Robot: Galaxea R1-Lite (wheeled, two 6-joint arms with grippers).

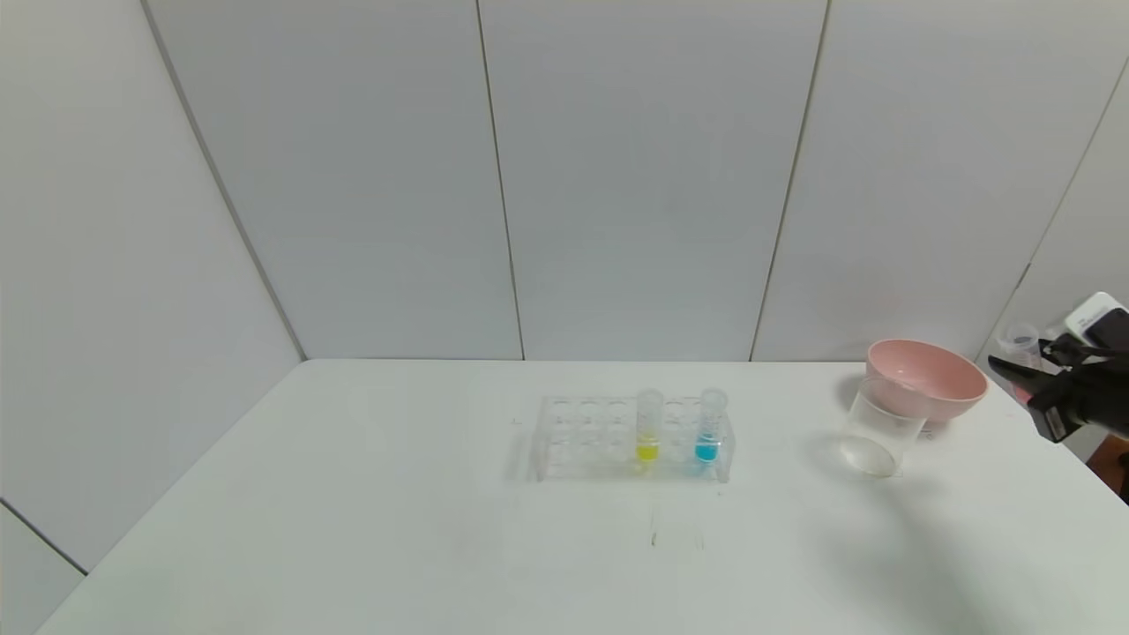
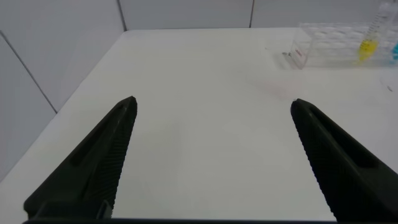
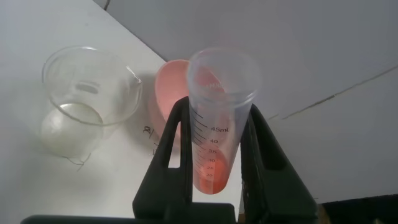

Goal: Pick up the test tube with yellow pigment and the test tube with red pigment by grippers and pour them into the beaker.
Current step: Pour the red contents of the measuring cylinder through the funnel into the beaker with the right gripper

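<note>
Bowl (image 1: 926,377) touches beaker (image 1: 879,427); rack (image 1: 631,438) w/ tubes nearby.

Tube rack (image 1: 631,438) sits centre frame on the table (image 1: 353,529) in the head view. Test tube with yellow pigment (image 1: 648,426) stands in the rack right of middle; a second tube (image 1: 709,426) stands at the rack's right end. Beaker (image 1: 875,427) lies well right of the rack, directly before the bowl (image 1: 926,379), probably touching it. Right gripper (image 1: 1014,375) at the right edge, beyond the bowl, holds the test tube with red pigment (image 3: 217,121) between its fingers. Left gripper (image 2: 211,112) hangs over the table, rack at upper right of its wrist view.
</note>
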